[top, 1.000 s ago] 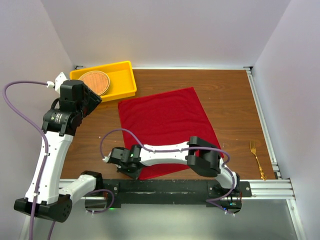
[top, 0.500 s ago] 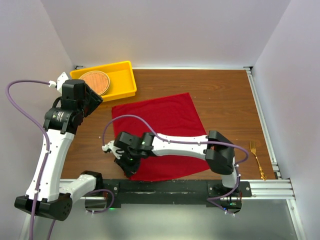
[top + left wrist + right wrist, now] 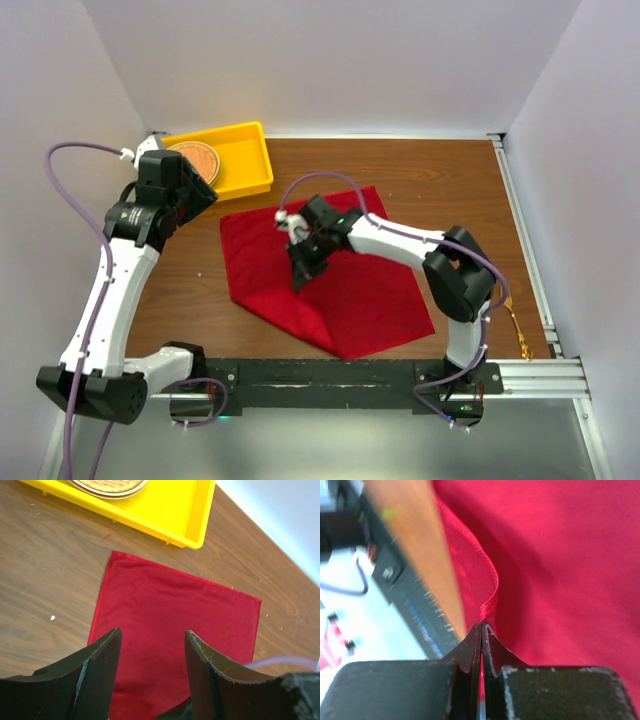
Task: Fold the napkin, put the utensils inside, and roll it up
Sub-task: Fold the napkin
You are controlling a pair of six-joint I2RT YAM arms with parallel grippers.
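Observation:
The red napkin (image 3: 350,285) lies on the wooden table (image 3: 440,175) with its near-left part lifted and doubled over. My right gripper (image 3: 299,278) is shut on an edge of it, above the cloth's left half. In the right wrist view the jaws (image 3: 481,626) pinch a curled red hem, with the napkin (image 3: 560,565) spread beyond. My left gripper (image 3: 200,195) hovers open near the napkin's far-left corner; its wrist view shows the napkin (image 3: 175,615) below the gripper (image 3: 152,636), with nothing between the fingers. The gold fork (image 3: 517,325) lies at the near right by the rail.
A yellow tray (image 3: 245,160) stands at the far left with a round woven mat (image 3: 195,158) in it; the left wrist view shows the tray (image 3: 195,515) just beyond the napkin. A metal rail (image 3: 530,260) runs along the table's right edge. White walls close in three sides.
My right gripper has carried the napkin's near-left corner up and away from the front edge toward the cloth's middle, folding it over. The left gripper has shifted slightly right, staying open.

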